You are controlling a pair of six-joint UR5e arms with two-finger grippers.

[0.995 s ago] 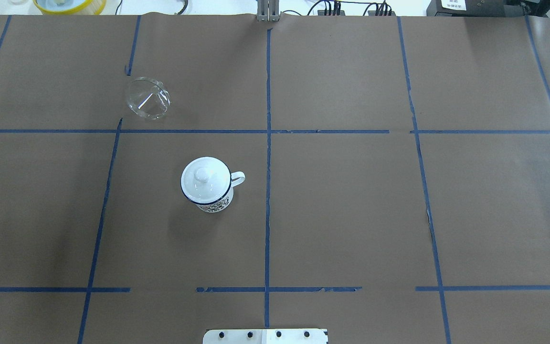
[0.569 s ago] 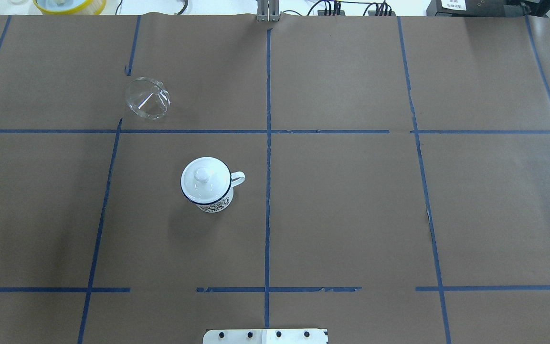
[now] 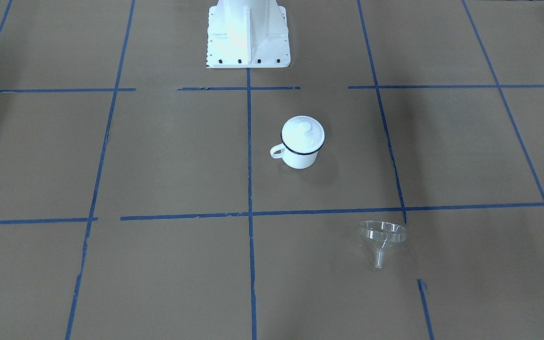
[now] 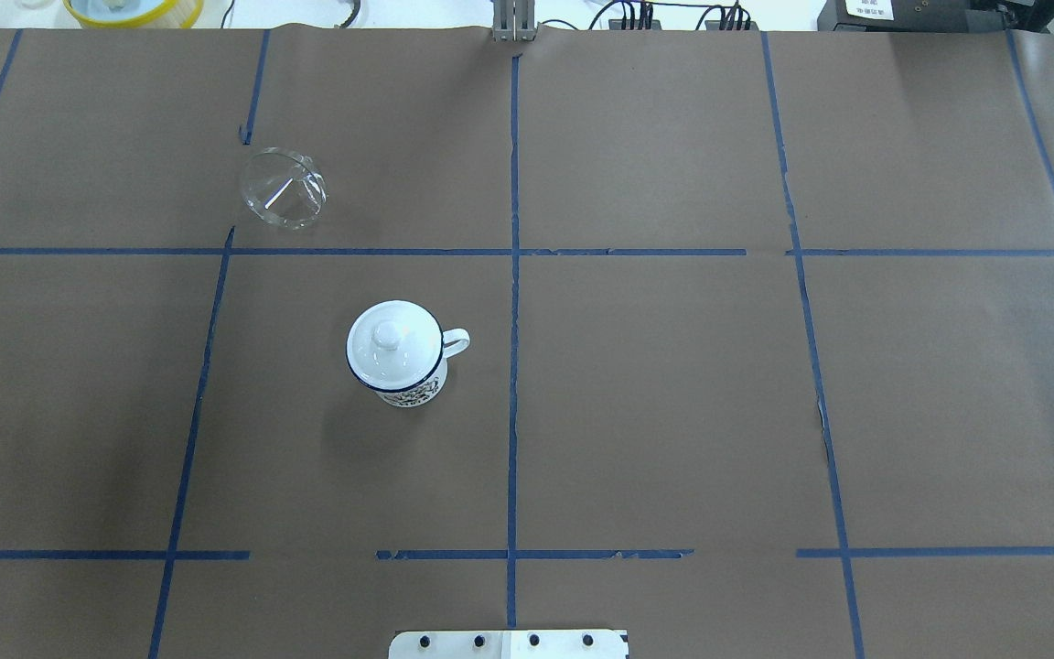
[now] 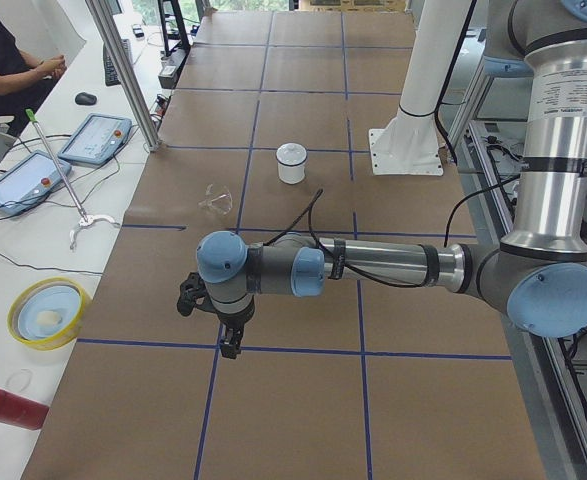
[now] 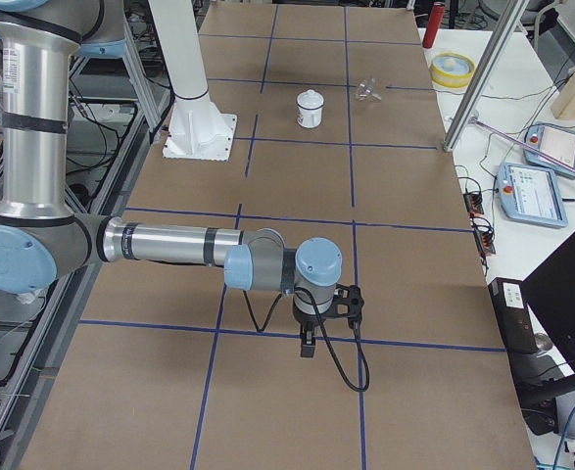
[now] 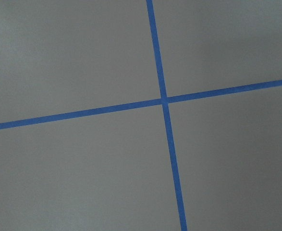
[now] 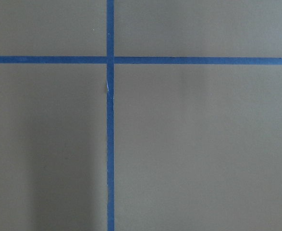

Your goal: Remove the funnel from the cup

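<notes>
The clear funnel lies on its side on the brown paper, apart from the cup, toward the far left; it also shows in the front view. The white cup with a dark blue rim stands upright left of centre, a white knobbed lid on top, handle to the right. My left gripper shows only in the exterior left view, pointing down over the table far from both. My right gripper shows only in the exterior right view. Both are open.
The table is covered in brown paper with blue tape lines. The white robot base stands at the near edge. A yellow bowl, a red cylinder, tablets and a seated operator are beside the table.
</notes>
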